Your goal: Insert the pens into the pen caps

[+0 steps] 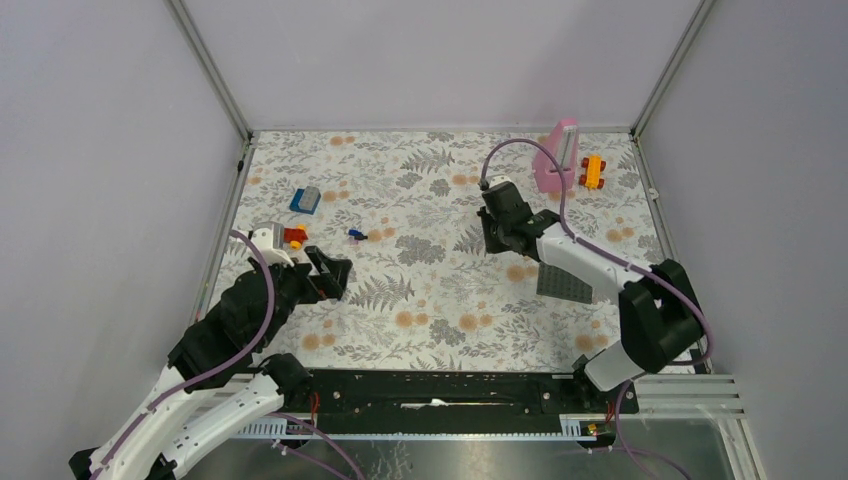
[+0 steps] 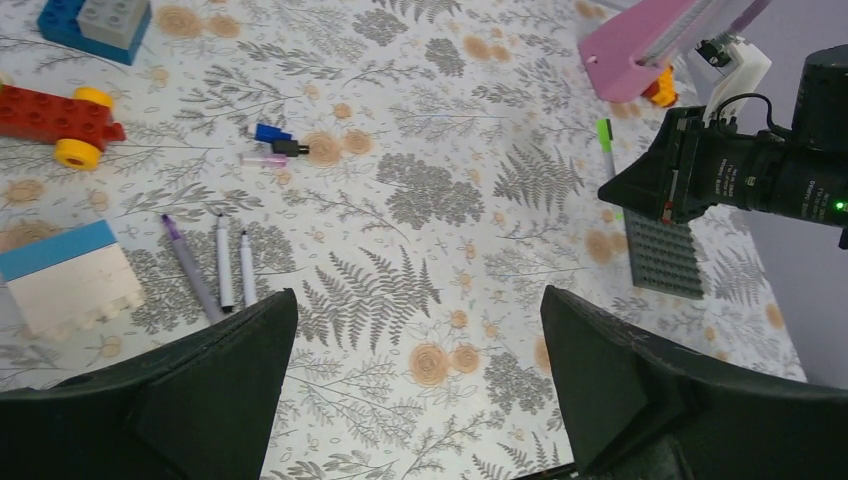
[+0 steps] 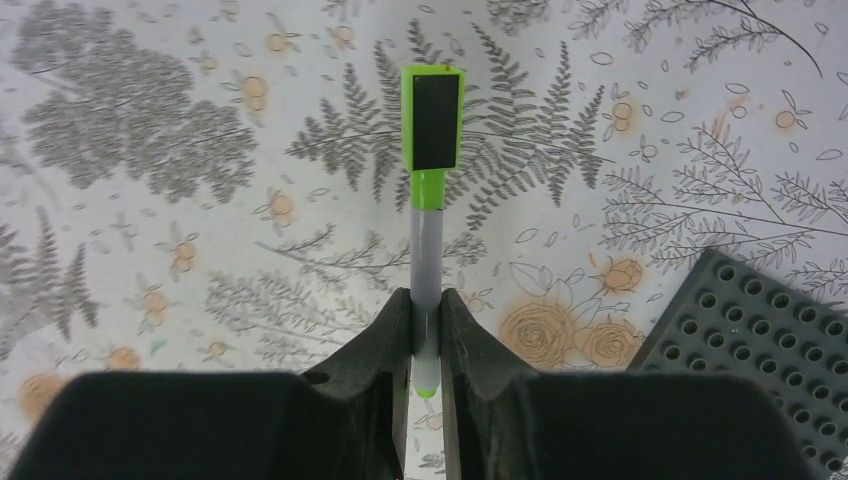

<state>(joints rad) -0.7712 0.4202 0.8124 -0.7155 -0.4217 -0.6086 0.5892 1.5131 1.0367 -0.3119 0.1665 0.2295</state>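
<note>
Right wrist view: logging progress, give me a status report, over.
Right gripper shut on green pen, green cap on its far end. Left gripper open, empty. Three pens loose, white brick beside them.

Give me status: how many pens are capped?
Done, apparently: one pen wears the green cap, clamped in the right gripper. In hand: nothing else; the left gripper is open, empty. Left: three bare pens lie side by side; blue cap and black cap sit loose beyond them.
</note>
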